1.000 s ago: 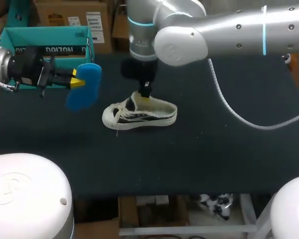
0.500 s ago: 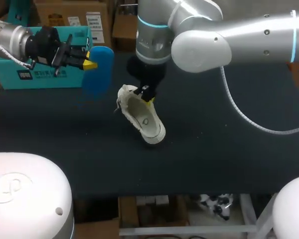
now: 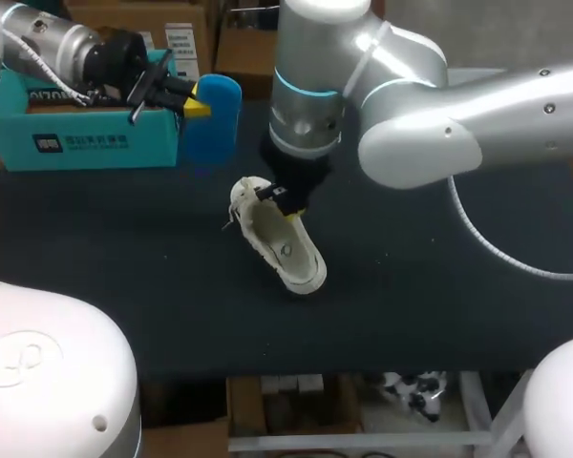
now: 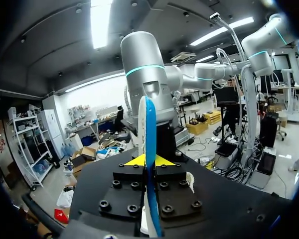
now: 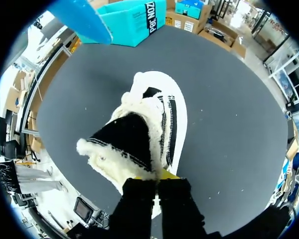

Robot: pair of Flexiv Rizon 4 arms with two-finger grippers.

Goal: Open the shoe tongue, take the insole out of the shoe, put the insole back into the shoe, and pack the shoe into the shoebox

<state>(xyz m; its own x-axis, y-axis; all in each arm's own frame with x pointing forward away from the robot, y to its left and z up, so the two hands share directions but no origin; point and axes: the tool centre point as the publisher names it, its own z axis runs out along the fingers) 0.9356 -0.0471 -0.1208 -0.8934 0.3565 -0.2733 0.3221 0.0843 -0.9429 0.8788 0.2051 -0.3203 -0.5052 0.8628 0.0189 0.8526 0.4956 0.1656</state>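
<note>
A white shoe (image 3: 279, 240) with black stripes rests on the black table (image 3: 439, 296), tipped, its heel toward the front edge. My right gripper (image 3: 285, 198) is shut on the rim of its opening at the tongue end. In the right wrist view the shoe (image 5: 162, 117) stretches ahead of the right gripper (image 5: 158, 175), and its black fleece-lined flap (image 5: 124, 139) stands up. My left gripper (image 3: 197, 100) is shut on a blue insole (image 3: 215, 119), held in the air behind the shoe. In the left wrist view the insole (image 4: 149, 124) stands edge-on between the fingers of the left gripper (image 4: 148, 162).
A teal shoebox (image 3: 86, 129) stands at the back left of the table, close under my left arm. It shows beyond the shoe in the right wrist view (image 5: 134, 20), with the insole (image 5: 84, 17) beside it. Bare table lies to the right and front of the shoe.
The right gripper has turned the shoe from side-on to heel-forward and shifted it slightly nearer. The left arm has carried the insole toward the back and right.
</note>
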